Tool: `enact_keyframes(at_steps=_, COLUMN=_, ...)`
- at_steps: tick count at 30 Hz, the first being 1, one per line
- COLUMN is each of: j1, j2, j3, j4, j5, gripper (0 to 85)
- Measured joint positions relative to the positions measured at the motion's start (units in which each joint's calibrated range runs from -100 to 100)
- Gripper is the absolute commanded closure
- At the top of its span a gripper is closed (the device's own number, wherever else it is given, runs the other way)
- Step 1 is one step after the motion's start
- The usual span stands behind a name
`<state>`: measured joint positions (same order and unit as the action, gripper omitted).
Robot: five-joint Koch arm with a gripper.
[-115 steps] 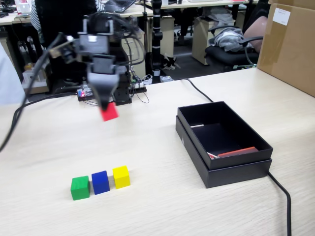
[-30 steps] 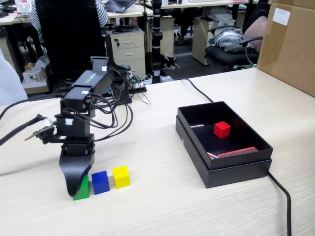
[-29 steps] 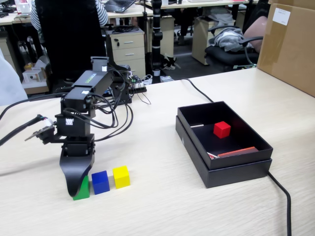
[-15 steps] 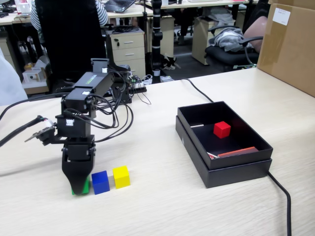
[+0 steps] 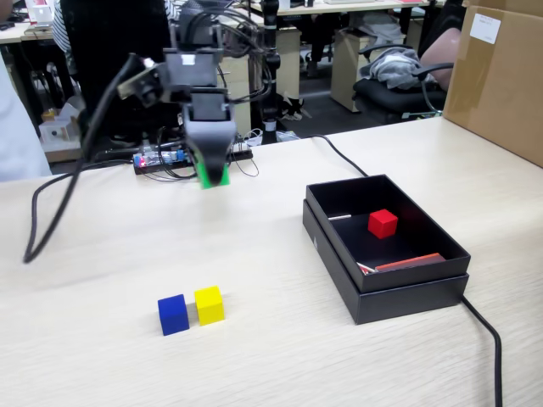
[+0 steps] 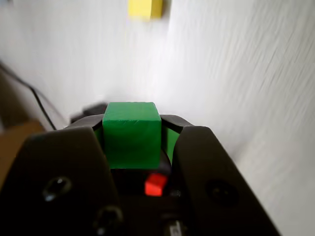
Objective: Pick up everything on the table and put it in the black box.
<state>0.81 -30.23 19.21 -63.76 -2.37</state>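
Office desks, chairs and a seated figure are seen behind the light beige wood-grain table [image 5: 271, 365] in the fixed view, with a brown carton [image 5: 501, 76] at the right edge. The black box [image 5: 386, 246] is taken as landmark: the red cube [image 5: 383, 223] lies inside it, beside a thin red strip [image 5: 411, 262]. Well to the left of the box, on the table, the blue cube [image 5: 173, 315] and the yellow cube [image 5: 209, 305] are set just beside each other. Up and to the left of the box, clear of the table, the gripper [image 5: 212, 174] is held aloft, closed on the green cube [image 5: 214, 178]. A black cable [image 5: 484, 331] runs past the box. In the wrist view, pale blurred tabletop fills the background; the green cube [image 6: 131, 133] is seen clamped between the two black fingers [image 6: 64, 167], and the yellow cube [image 6: 145, 8] is seen at the top edge.
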Motion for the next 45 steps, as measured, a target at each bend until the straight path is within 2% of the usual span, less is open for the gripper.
enact_keyframes(at_steps=2, j1=4.64, j2=0.0, j3=-0.09, j4=-0.62, j5=1.9, gripper=71.4)
enact_keyframes(at_steps=3, j1=8.45, j2=1.17, j3=0.0, j4=-0.62, j5=3.52, gripper=71.4)
enact_keyframes(at_steps=8, j1=13.24, j2=12.3, j3=7.03, j4=-0.62, j5=6.45, gripper=71.4)
enact_keyframes(at_steps=16, j1=15.34, j2=42.2, j3=17.98, j4=-0.62, j5=8.74, gripper=70.9)
enact_keyframes(at_steps=19, j1=15.97, j2=53.72, j3=20.08, j4=-0.62, j5=10.5, gripper=70.6)
enact_keyframes(at_steps=23, j1=16.02, j2=56.96, j3=23.92, j4=-0.54, j5=11.04, gripper=47.5)
enact_keyframes(at_steps=24, j1=16.07, j2=57.22, j3=23.92, j4=-0.54, j5=11.18, gripper=44.4)
enact_keyframes(at_steps=27, j1=16.07, j2=57.22, j3=23.92, j4=-0.85, j5=11.09, gripper=43.6)
enact_keyframes(at_steps=30, j1=15.38, j2=53.07, j3=22.0, j4=-1.32, j5=11.04, gripper=43.8)
enact_keyframes(at_steps=35, j1=11.23, j2=28.87, j3=17.62, j4=-1.7, j5=10.4, gripper=43.8)
enact_keyframes(at_steps=40, j1=3.61, j2=10.87, j3=12.96, j4=-2.17, j5=5.47, gripper=40.8)
enact_keyframes(at_steps=45, j1=-4.49, j2=10.74, j3=7.67, j4=-2.17, j5=0.49, gripper=38.7)
